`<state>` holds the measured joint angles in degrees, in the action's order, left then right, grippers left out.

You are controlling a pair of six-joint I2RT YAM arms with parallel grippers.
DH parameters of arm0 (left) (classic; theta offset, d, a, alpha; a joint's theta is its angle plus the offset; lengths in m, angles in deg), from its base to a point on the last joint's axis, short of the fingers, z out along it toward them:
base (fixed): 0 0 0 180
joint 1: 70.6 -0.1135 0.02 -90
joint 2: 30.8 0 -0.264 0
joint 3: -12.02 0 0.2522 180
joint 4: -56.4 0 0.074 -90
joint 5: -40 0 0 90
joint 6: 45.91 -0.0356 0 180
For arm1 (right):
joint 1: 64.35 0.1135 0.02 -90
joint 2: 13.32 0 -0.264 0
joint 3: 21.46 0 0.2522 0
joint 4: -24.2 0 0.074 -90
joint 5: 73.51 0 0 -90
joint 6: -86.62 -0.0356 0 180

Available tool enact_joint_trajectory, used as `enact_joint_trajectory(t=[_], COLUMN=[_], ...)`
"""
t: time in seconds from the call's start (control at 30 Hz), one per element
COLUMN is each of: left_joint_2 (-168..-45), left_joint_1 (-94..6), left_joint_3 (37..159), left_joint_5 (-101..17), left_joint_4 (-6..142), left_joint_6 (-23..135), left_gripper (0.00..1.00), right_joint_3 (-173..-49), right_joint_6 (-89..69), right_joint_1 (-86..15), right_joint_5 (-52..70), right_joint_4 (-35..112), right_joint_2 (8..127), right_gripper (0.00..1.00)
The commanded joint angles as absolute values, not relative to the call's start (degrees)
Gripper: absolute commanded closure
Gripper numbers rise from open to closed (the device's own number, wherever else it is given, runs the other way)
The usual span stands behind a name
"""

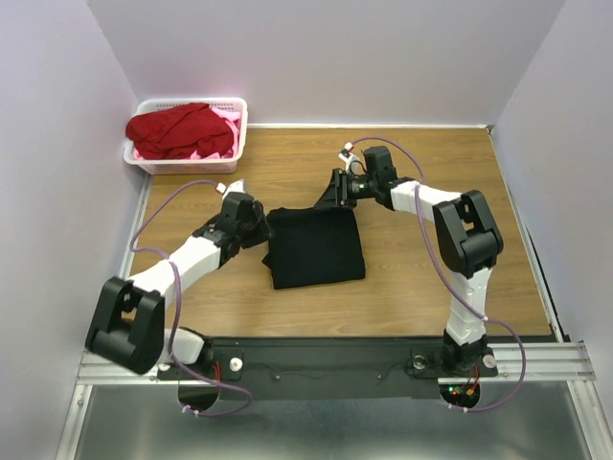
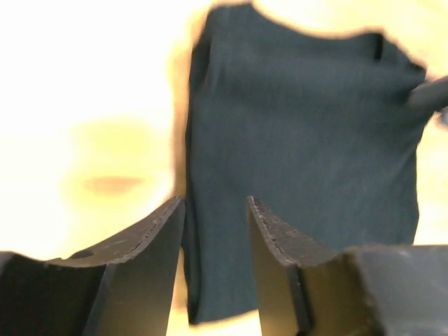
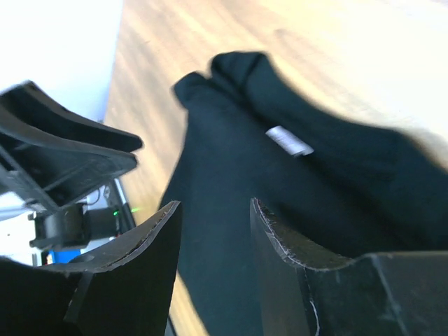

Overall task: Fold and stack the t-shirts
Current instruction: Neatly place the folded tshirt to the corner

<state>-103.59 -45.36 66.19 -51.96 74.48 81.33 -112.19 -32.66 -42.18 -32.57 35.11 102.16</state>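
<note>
Evidently the fold is near done: the black t-shirt point(image 1: 314, 247) lies squared on the table point(image 1: 431, 287), the left gripper point(image 1: 261, 230) at its left edge and the right gripper point(image 1: 329, 195) at its far corner, both parted and empty. Next, in my judgement, comes finishing the black t-shirt.

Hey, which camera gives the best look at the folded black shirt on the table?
The top external view: it shows the whole black t-shirt as a folded rectangle on the table. The left wrist view shows most of it, close and blurred; the right wrist view shows only one end, with a white label.
</note>
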Motion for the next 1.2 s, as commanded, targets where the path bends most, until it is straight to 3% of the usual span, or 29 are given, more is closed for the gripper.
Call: enact_joint_trajectory(t=[0.0,0.17,0.63,0.7,0.87,1.03,1.17], left_joint_2=[-110.6,-120.7,-136.9,-135.8,-126.7,-114.0,-105.6], left_joint_1=[-47.0,-47.1,-49.7,-49.9,-49.9,-49.9,-49.9], left_joint_3=[72.4,79.7,88.9,89.1,84.3,73.5,66.1], left_joint_5=[-46.2,-42.2,-40.8,-40.1,-39.1,-42.6,-46.0], left_joint_4=[67.6,65.4,62.3,63.0,64.1,67.2,67.5], left_joint_6=[74.7,72.7,72.1,72.0,74.1,76.8,76.7], left_gripper=[0.5,0.6,0.6,0.59,0.46,0.36,0.34], right_joint_3=[-116.3,-116.3,-122.6,-122.9,-117.7,-105.3,-95.3], right_joint_6=[-32.0,-31.6,-29.5,-29.7,-32.0,-33.5,-34.1], right_joint_1=[-43.6,-45.9,-48.9,-48.9,-47.5,-44.8,-41.4], right_joint_5=[-31.9,-30.9,-27.7,-28.3,-29.2,-31.4,-31.5], right_joint_4=[34.0,34.0,36.2,37.2,37.3,37.3,37.2], right_joint_2=[104.6,107.0,111.5,108.9,100.4,90.8,84.4], right_gripper=[0.51,0.51,0.5,0.5,0.5,0.5,0.5])
